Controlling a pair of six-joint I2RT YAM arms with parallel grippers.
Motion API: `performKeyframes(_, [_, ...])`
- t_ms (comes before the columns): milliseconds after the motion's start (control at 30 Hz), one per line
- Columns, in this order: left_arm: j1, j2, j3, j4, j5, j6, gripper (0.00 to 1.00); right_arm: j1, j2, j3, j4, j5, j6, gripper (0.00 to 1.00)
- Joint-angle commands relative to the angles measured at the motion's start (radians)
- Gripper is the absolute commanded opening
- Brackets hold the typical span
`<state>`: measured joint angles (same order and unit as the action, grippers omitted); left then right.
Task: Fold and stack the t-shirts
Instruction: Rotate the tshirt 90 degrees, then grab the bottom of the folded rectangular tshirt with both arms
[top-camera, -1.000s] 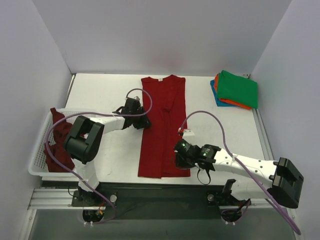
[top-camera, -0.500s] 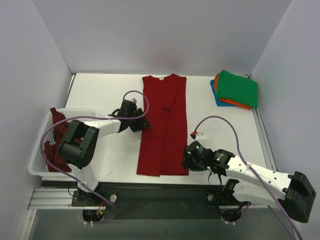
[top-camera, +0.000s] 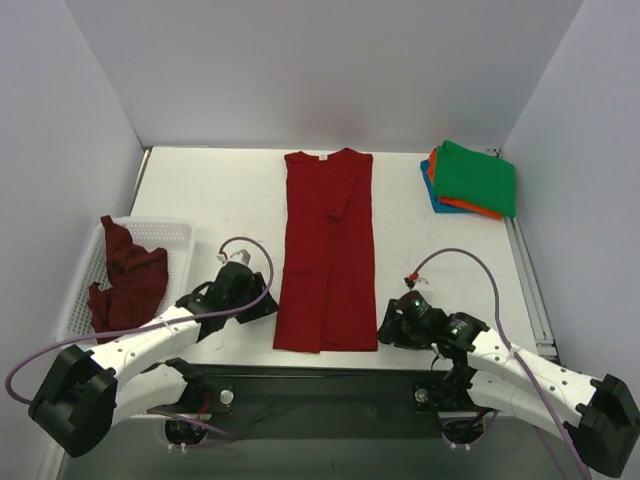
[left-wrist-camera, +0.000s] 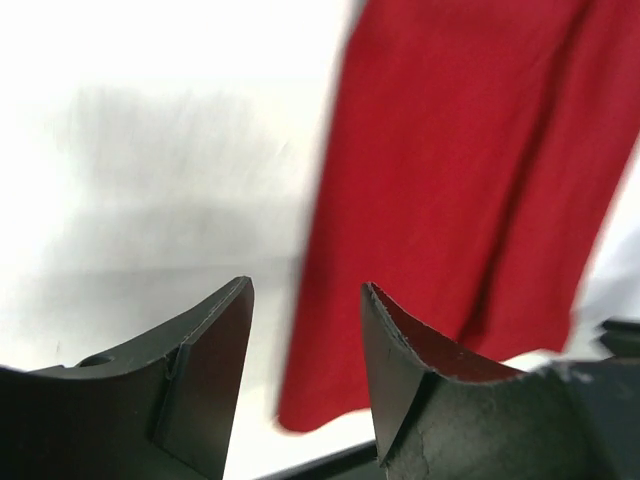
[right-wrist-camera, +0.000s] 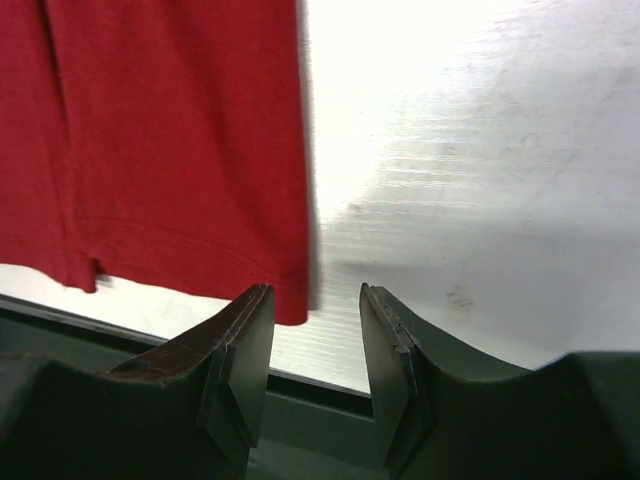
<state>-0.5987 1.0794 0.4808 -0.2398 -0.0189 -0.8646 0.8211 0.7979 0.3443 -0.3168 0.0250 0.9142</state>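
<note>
Red t-shirt (top-camera: 328, 250) lies folded lengthwise; your left gripper (left-wrist-camera: 305, 288) at its 7 o'clock and right gripper (right-wrist-camera: 315, 290) at 5 o'clock both gape, empty.

No text, brand, number or sign could be read in any view. The only label-like thing was a small pale neck tag (top-camera: 322, 157) at the collar of the bright red t-shirt (top-camera: 327, 260) in the top view. It was too small for any print on it to be made out.
</note>
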Motion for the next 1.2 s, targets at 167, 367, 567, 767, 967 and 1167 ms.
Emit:
performKeyframes(167, [-0.208, -0.090, -0.140, -0.041, -0.076, -0.189, 0.57, -0.022, 0.064, -0.051, 0.131, -0.112, 0.060, 0.34])
performKeyframes(367, [-0.345, -0.183, -0.159, -0.184, -0.182, -0.330, 0.56, -0.028, 0.061, -0.087, 0.127, -0.122, 0.075, 0.31])
performKeyframes(567, [-0.456, -0.173, -0.168, -0.213, -0.233, -0.410, 0.49, -0.031, 0.073, -0.074, 0.125, -0.140, 0.052, 0.28])
performKeyframes(767, [-0.475, -0.116, -0.171, -0.142, -0.228, -0.429, 0.48, -0.033, 0.075, -0.073, 0.125, -0.154, 0.049, 0.36])
performKeyframes(967, [-0.475, -0.118, -0.137, -0.161, -0.256, -0.392, 0.31, -0.037, 0.053, -0.080, 0.120, -0.157, 0.049, 0.29])
performKeyframes(1167, [-0.478, -0.082, -0.120, -0.124, -0.228, -0.343, 0.04, -0.039, 0.092, -0.076, 0.136, -0.146, 0.045, 0.11])
